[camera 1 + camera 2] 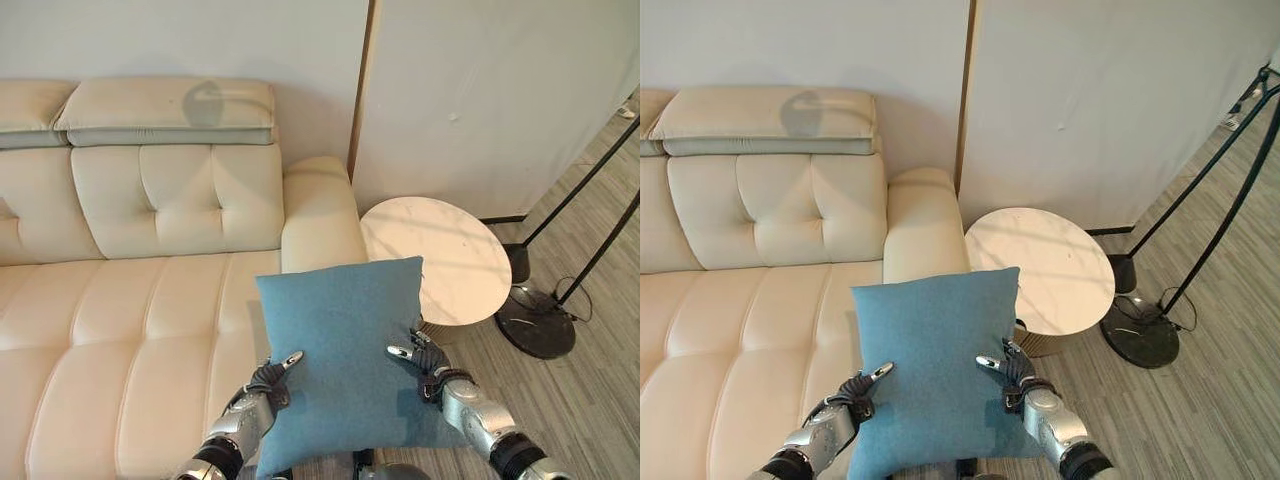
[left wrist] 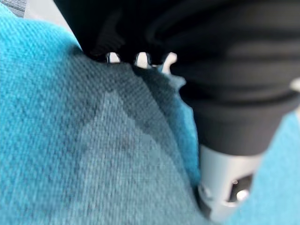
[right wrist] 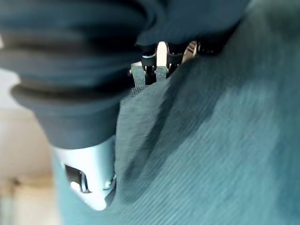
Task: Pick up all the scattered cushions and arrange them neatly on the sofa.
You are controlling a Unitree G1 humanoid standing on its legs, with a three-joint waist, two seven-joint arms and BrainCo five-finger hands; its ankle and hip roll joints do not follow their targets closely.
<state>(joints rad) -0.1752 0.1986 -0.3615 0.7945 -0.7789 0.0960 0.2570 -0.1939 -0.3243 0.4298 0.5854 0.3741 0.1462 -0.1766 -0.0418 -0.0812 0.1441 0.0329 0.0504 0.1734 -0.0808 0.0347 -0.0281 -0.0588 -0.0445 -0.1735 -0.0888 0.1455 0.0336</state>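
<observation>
holding a square blue fabric cushion [image 1: 345, 350] between them, the left hand [image 1: 262, 392] and the right hand [image 1: 432, 368] clamp its two side edges, thumbs on the front face and fingers behind, pinching the cloth; the wrist views show the weave bunched up against each palm. the cushion hangs in the air in front of the cream leather sofa [image 1: 140, 300], just off the sofa's armrest [image 1: 318, 215] end and overlapping the seat's outer corner, not yet resting on it. a round white marble side surface [image 1: 440, 255] stands just beside that armrest, and a black floor lamp base [image 1: 535, 325] sits beyond it, farther from the sofa.

the grip is only on the edges, so soft cloth could slide out of one hand and let the cushion swing or drop to the wooden floor [image 1: 590, 400]. letting go this near the seat's edge could tip it off the sofa, or onto the side surface.
</observation>
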